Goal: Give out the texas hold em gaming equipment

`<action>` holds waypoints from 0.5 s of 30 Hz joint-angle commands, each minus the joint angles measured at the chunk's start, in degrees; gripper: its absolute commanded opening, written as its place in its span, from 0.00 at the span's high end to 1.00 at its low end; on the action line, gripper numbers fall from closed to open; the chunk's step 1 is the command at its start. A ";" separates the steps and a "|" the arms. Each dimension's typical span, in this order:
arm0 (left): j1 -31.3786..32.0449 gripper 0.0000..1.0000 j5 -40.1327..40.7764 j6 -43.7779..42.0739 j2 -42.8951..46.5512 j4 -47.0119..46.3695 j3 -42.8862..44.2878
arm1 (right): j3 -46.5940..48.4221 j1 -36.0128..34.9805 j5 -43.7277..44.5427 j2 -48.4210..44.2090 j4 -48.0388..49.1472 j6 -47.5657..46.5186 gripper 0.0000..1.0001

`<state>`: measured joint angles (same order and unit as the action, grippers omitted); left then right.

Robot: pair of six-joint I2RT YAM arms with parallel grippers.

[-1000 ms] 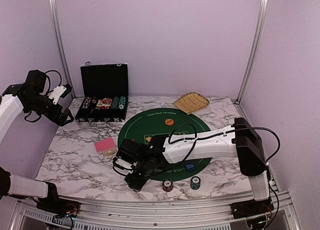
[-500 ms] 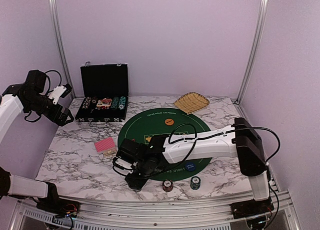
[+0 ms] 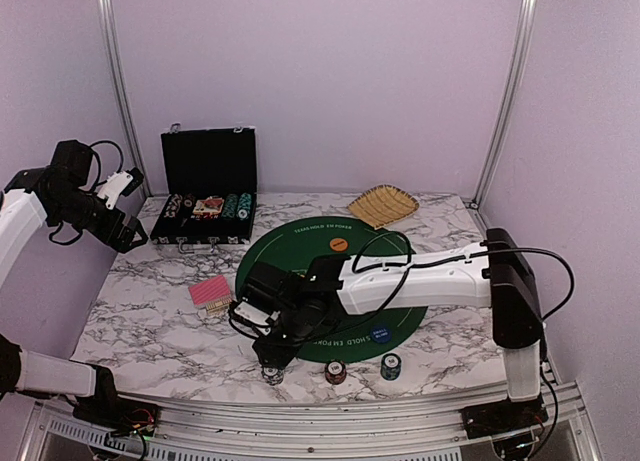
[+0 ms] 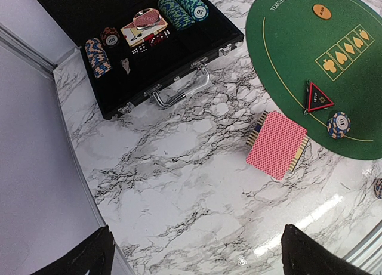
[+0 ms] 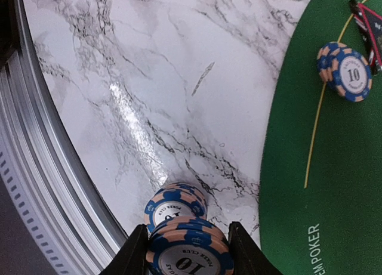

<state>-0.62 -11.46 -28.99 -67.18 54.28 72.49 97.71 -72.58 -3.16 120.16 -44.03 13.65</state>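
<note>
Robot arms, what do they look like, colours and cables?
Both arms have smooth white shells, the right arm and left arm alike, with black joints and wrist blocks. Loose black cables loop along them. The fingers are plain black; no markings show.

White arms (image 3: 420, 281) with black joints (image 3: 515, 296) and looping black cables (image 3: 385, 235).

Right wrist view: the chip stack (image 5: 188, 254) between the fingers (image 5: 132, 254) of the right hand (image 5: 186, 230) is cut off by the bottom edge. The triangular marker (image 5: 370, 21) is clipped at the right edge.
Left wrist view: only the dark fingertips (image 4: 89, 254) of the left hand (image 4: 196, 245) are seen, at the bottom edge. One chip (image 4: 378, 187) is cut by the right edge.
</note>
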 commanded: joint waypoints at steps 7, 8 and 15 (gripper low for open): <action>0.23 0.01 0.61 -0.46 0.82 1.13 0.90 | 0.66 13.12 2.65 -7.59 0.48 0.13 0.90; 0.19 0.01 0.66 -0.48 0.81 1.15 0.90 | 0.42 14.87 2.86 -7.82 0.83 0.00 0.90; 0.18 0.01 0.84 -0.60 0.91 1.18 0.81 | 0.02 27.32 6.26 -6.03 3.94 -2.29 0.90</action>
<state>-0.62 -11.00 -29.02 -67.18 54.28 72.49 97.51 -50.39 0.40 114.24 -42.70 12.93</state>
